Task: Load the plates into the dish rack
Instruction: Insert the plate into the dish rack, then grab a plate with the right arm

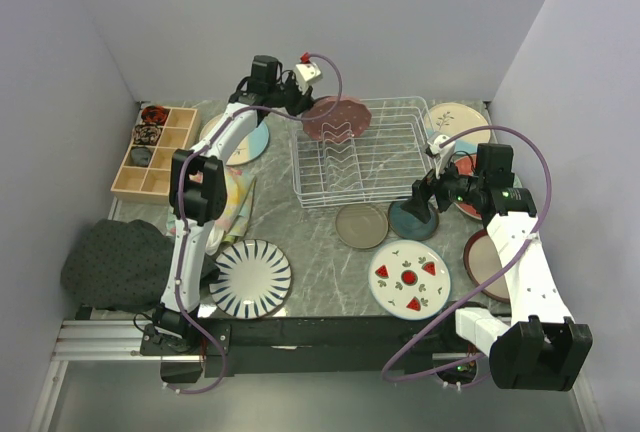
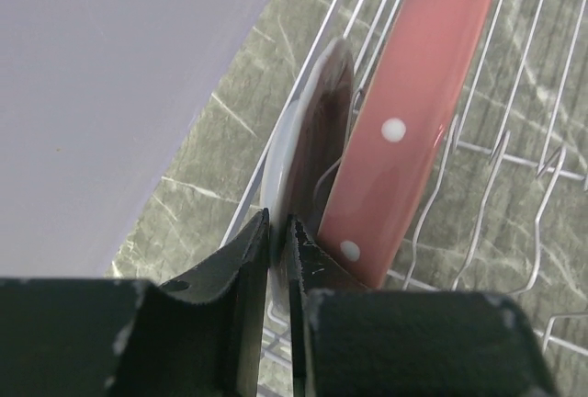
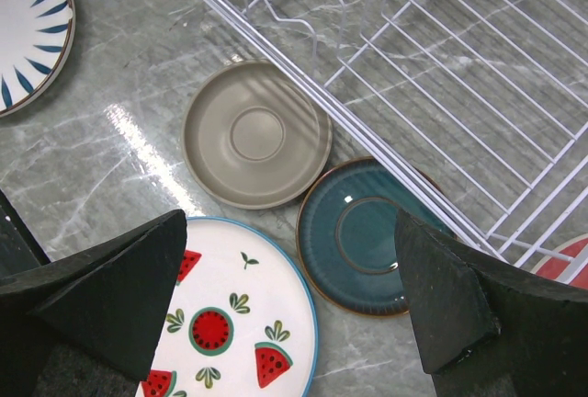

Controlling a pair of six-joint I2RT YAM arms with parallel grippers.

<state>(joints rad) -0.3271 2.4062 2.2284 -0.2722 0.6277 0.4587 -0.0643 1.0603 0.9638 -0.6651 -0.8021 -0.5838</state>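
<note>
My left pincer [image 2: 278,232] narrow, pinching rim of dark plate [image 2: 317,130], upright beside pink dotted plate [image 2: 413,121] in dish rack [image 2: 514,167]. Next, I judge: seat it, release. Right pincer [image 3: 289,264] wide, empty.

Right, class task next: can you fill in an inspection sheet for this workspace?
Surface: grey marbled table.
Job's things: white rack; pink dotted plate on edge in it; striped plate, watermelon plate, taupe plate, teal plate lying flat.
Clutter: wooden box, dark cloth, patterned cloth, all left.
Hands: left hand shut on the rim of a held plate beside the pink one; right hand open above the teal plate.
Cables: purple cable looped over each arm.
Surroundings: plain pale walls.
</note>
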